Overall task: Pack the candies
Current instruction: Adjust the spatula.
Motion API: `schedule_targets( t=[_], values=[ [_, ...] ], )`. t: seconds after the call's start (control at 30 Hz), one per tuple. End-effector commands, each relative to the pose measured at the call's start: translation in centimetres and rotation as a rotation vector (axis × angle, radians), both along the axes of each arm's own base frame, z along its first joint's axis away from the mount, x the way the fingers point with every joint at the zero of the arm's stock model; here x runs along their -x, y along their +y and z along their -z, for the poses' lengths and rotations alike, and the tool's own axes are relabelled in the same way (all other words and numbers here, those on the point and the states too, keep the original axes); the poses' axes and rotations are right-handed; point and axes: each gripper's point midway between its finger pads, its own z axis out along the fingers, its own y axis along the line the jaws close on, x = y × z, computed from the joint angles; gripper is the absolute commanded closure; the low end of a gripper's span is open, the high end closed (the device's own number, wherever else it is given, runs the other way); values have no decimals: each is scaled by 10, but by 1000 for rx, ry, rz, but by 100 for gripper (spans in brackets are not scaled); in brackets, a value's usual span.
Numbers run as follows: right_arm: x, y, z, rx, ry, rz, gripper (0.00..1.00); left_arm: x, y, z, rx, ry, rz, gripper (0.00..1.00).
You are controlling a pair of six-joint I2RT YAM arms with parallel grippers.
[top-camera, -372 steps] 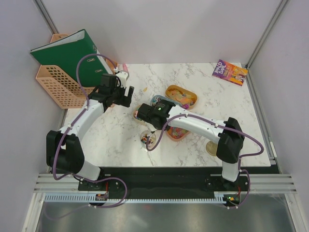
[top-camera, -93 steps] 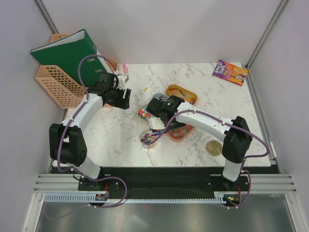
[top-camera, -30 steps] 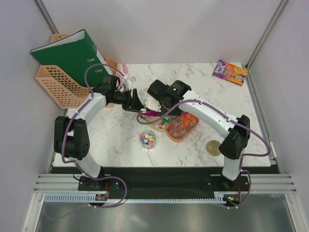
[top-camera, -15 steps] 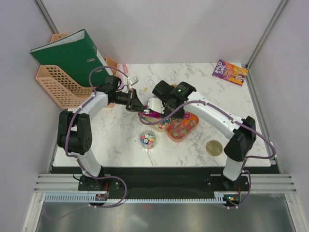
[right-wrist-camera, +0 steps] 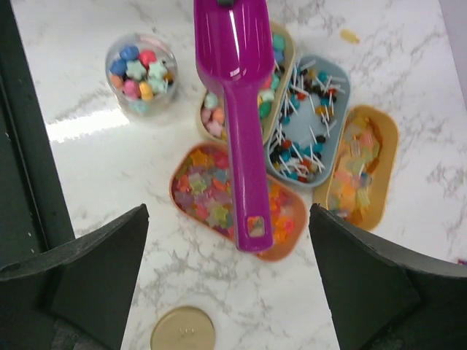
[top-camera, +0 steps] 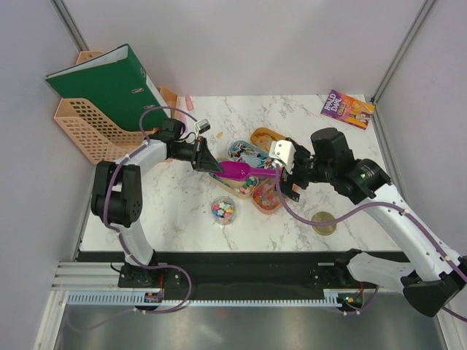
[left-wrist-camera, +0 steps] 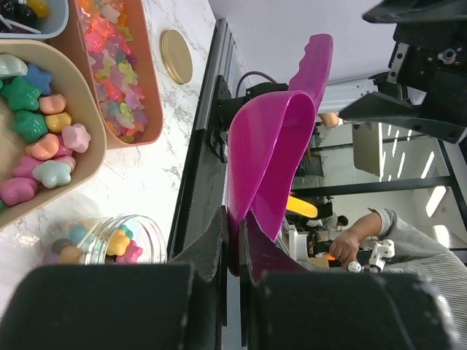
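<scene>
A purple scoop (top-camera: 239, 170) hangs level above the trays, and my left gripper (top-camera: 210, 165) is shut on the rim of its bowl (left-wrist-camera: 271, 157). My right gripper (top-camera: 290, 179) stands open just off the handle's end (right-wrist-camera: 252, 222), its fingers (right-wrist-camera: 95, 281) wide apart and touching nothing. Star-shaped candies fill a clear jar (top-camera: 223, 210) (right-wrist-camera: 141, 71). More candies lie in a tan tray (left-wrist-camera: 80, 164) and an orange tray (right-wrist-camera: 191, 162) under the scoop. A blue tray (right-wrist-camera: 344, 91) holds small lollipops.
A round gold lid (top-camera: 324, 223) lies right of the trays, near the front edge. A fourth yellow tray (top-camera: 257, 135) sits behind the others. A book (top-camera: 347, 109) is at the back right; a green binder (top-camera: 102, 84) rests in a peach basket (top-camera: 84, 135) at the back left.
The scoop passed from the right gripper to the left: the left shut on the bowl's rim, the right opened and drew back to the right, off the handle.
</scene>
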Motion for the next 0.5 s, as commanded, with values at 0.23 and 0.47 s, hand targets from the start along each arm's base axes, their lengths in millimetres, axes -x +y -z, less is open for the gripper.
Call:
schedule_targets(
  t=[0.23, 0.47],
  values=[
    [-13, 44, -8, -236, 132, -153, 9, 12, 4, -29, 186, -7, 87, 98],
    [-24, 46, -3, -254, 173, -172, 16, 14, 4, -30, 186, -5, 87, 98]
  ],
)
